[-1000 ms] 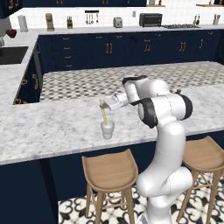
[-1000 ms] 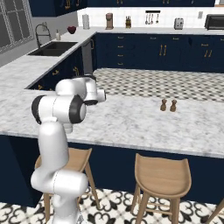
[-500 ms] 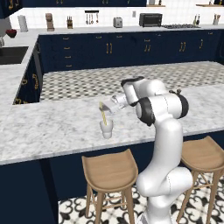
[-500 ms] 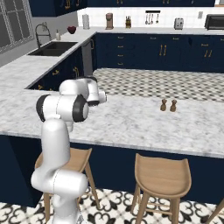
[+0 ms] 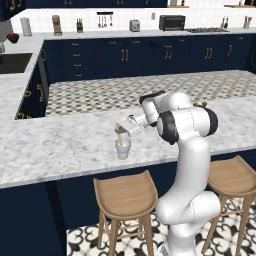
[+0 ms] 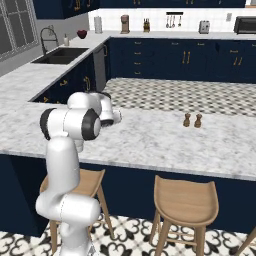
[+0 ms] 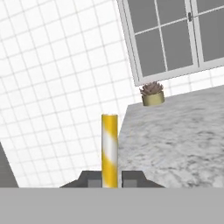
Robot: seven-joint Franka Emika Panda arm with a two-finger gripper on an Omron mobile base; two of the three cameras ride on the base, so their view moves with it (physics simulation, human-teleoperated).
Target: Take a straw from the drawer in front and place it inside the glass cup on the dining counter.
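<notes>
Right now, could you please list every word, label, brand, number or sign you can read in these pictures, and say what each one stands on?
There are none: no readable text shows in any view.
The yellow-and-white striped straw, pinched in the shut gripper: stripes only, no writing.
The translucent whitish glass cup on the marbled dining counter: plain.
The black toaster oven on the far worktop: too small to tell.

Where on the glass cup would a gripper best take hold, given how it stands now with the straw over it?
Probably low on the wall of the cup, coming in level from the stool side. It stands upright on the dining counter and tapers slightly, so a grip across its body should seat well. The top looks taken: the gripper, shut on the straw, sits right above the rim.
</notes>
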